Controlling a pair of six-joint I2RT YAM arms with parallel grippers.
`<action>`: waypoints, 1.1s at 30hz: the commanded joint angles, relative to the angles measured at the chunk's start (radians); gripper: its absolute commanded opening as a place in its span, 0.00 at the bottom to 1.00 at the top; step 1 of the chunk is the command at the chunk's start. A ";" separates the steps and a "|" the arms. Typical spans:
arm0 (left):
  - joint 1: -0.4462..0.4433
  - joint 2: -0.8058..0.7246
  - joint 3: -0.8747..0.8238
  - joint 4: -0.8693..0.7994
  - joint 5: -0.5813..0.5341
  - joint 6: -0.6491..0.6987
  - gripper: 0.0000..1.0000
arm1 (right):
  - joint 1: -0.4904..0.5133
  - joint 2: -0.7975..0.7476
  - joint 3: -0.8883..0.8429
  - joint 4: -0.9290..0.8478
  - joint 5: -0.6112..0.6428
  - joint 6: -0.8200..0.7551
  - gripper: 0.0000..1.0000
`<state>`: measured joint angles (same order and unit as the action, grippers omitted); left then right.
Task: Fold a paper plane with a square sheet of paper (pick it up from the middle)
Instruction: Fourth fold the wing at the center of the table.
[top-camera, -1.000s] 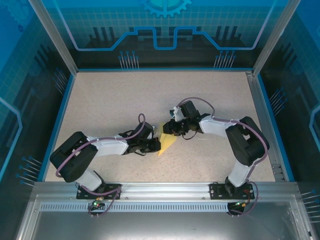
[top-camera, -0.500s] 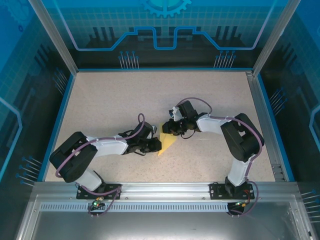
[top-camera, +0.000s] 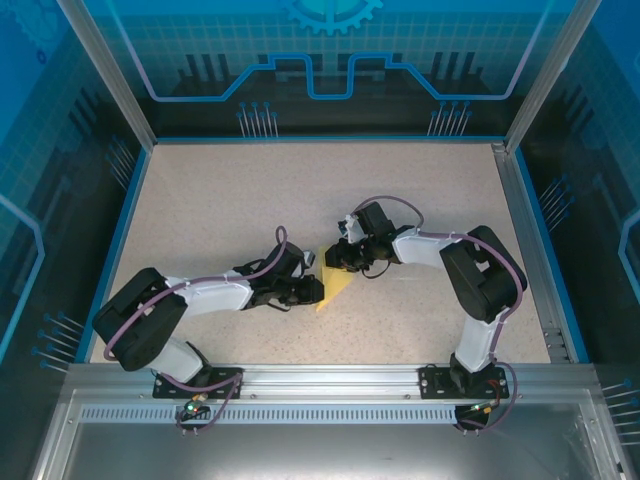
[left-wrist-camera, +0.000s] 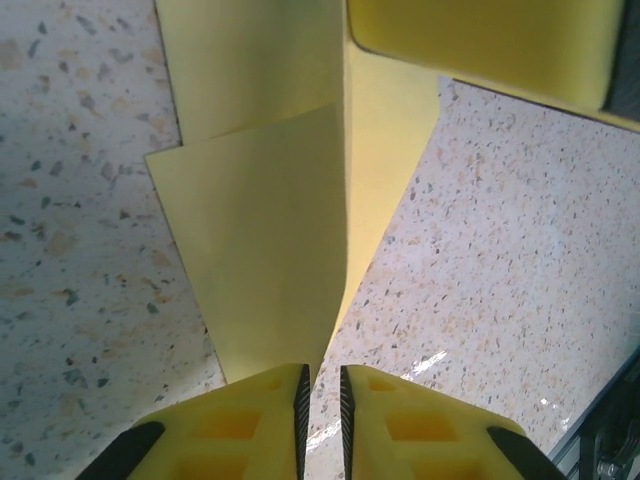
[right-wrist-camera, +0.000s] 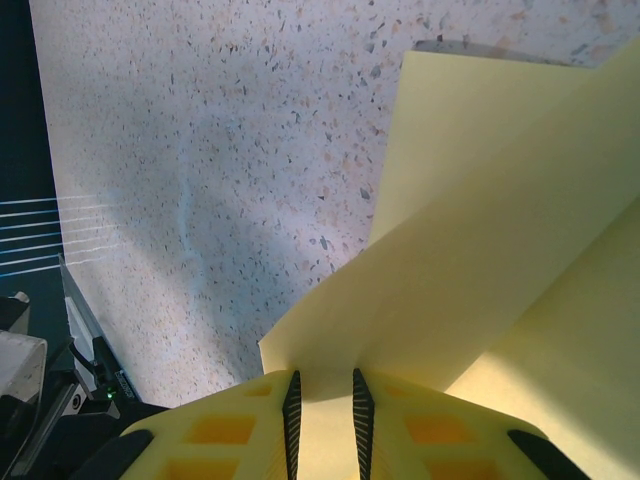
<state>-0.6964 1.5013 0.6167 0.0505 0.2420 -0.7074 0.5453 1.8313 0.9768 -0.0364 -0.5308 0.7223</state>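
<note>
Your left end effector (left-wrist-camera: 322, 388) shows two yellow foam fingers (left-wrist-camera: 230, 430) with only a thin slit between them. The narrow tip of the folded pale-yellow paper sheet (left-wrist-camera: 270, 260) runs into that slit, but you cannot tell whether the pads pinch it or merely flank it. Your right end effector (right-wrist-camera: 323, 388) has its moulded yellow fingers (right-wrist-camera: 220, 430) nearly together, clamped on a raised fold of the paper sheet (right-wrist-camera: 480, 270). The sheet fans out from that grip in smooth, overlapping flaps with crisp straight edges.

In the left wrist view, a yellow finger of your right end effector sits over the far end of the sheet.

From above, the paper sheet (top-camera: 335, 288) is a slim wedge near the middle of the bench (top-camera: 230, 200), tapering toward the near side. The left end effector (top-camera: 312, 290) is just beside its left edge and the right end effector (top-camera: 338, 262) is at its wide far end. The black wrists hide part of it.

The bench is matt, beige and speckled like terrazzo, with nothing else lying close to the sheet. Purple cables (top-camera: 265, 262) loop along both arms. A blue rim (top-camera: 118, 240), aluminium posts (top-camera: 105, 70) and translucent blue wall panels (top-camera: 330, 60) enclose the bench.
</note>
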 joint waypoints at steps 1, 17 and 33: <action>0.007 0.000 -0.002 -0.037 0.021 0.023 0.20 | 0.009 0.017 0.026 -0.016 0.003 -0.001 0.24; 0.007 0.034 0.012 -0.012 0.027 0.028 0.27 | 0.010 0.017 0.033 -0.023 0.000 -0.004 0.24; 0.003 0.059 0.042 0.000 0.009 0.040 0.16 | 0.010 0.015 0.036 -0.030 0.000 -0.008 0.24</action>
<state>-0.6964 1.5524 0.6331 0.0422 0.2440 -0.6907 0.5453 1.8332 0.9897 -0.0444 -0.5308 0.7219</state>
